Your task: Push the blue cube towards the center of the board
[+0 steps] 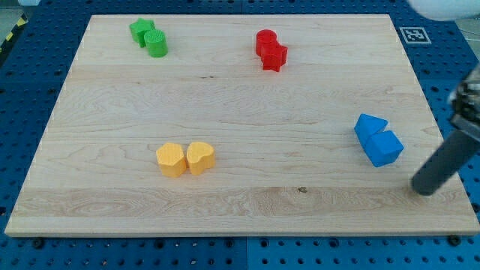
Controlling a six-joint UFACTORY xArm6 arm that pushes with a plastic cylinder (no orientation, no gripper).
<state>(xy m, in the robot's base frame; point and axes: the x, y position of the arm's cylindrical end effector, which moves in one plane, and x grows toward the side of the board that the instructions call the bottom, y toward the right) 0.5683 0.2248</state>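
Observation:
The blue cube (385, 148) lies near the board's right edge, touching a second blue block (369, 126) just above and to its left. My tip (426, 189) rests on the board at the lower right, a short way below and right of the blue cube, not touching it. The dark rod rises from the tip toward the view's right edge.
Two yellow blocks (186, 158) sit side by side at lower centre-left. Two green blocks (149, 37) lie at the top left. Two red blocks (271, 50) lie at top centre. The wooden board (240, 112) rests on a blue pegboard; a marker tag (415, 34) lies off its top right corner.

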